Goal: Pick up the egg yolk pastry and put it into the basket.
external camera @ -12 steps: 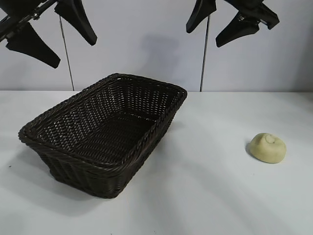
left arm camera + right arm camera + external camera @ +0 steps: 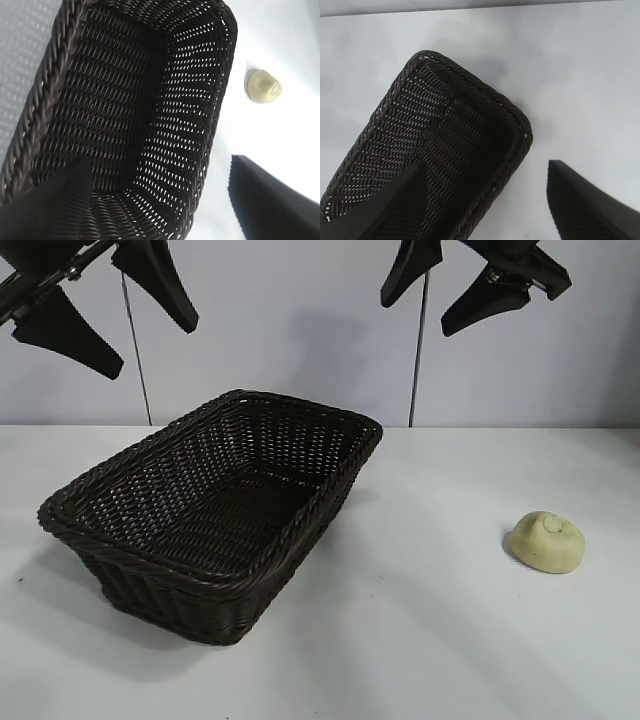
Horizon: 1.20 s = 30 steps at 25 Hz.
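From my station I see the white tabletop (image 2: 420,640) filling the lower part of the exterior view, with a pale wall behind it. The biggest thing on it is the basket (image 2: 215,515), dark woven wicker with sloped sides and a braided rim, sitting left of centre and turned at an angle, one corner toward the back. Nothing lies inside it; I can see the bare weave of its floor in the left wrist view (image 2: 150,125) and part of it in the right wrist view (image 2: 440,150).

Both arms hang high above the tabletop. My left hand (image 2: 110,310) is up at the top left, over the basket's left end, its two dark fingers spread wide apart and gripping nothing. In its own wrist view the fingers (image 2: 45,205) frame the basket's interior without touching it. My right hand (image 2: 462,282) is at the top right, also spread wide and empty, well above everything on the tabletop.

The egg yolk pastry (image 2: 546,541) is the smallest piece: a pale yellow-cream dome with a faint round mark on top, resting on the tabletop well to the right of the basket, apart from it and untouched by either hand. The left wrist view catches it too (image 2: 263,86), just beyond the basket's rim.
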### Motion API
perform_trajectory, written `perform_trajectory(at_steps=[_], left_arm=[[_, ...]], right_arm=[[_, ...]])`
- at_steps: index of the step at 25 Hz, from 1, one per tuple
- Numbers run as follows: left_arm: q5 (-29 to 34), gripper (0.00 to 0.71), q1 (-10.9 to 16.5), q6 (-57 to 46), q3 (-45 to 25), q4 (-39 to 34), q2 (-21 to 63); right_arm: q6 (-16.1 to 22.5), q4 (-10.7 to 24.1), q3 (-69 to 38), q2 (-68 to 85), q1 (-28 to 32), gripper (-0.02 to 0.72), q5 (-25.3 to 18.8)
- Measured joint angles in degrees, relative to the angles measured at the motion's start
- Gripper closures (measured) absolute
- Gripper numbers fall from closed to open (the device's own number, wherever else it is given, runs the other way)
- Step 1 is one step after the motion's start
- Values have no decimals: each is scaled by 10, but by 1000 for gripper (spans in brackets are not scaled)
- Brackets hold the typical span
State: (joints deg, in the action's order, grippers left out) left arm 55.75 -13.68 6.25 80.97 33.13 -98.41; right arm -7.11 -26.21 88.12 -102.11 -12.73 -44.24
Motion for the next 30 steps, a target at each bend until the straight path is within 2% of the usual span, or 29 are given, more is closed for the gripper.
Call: perform_trajectory(at_steps=[16,25,30], left_arm=[[-5,161,0,0,0,0,0],[-31,161,0,-2,0,2,0],[-4,161,0,-95,0,-6,0]], right_arm=[[0,0,0,0,0,208,0],[0,0,0,0,0,208,0],[0,0,0,0,0,208,0]])
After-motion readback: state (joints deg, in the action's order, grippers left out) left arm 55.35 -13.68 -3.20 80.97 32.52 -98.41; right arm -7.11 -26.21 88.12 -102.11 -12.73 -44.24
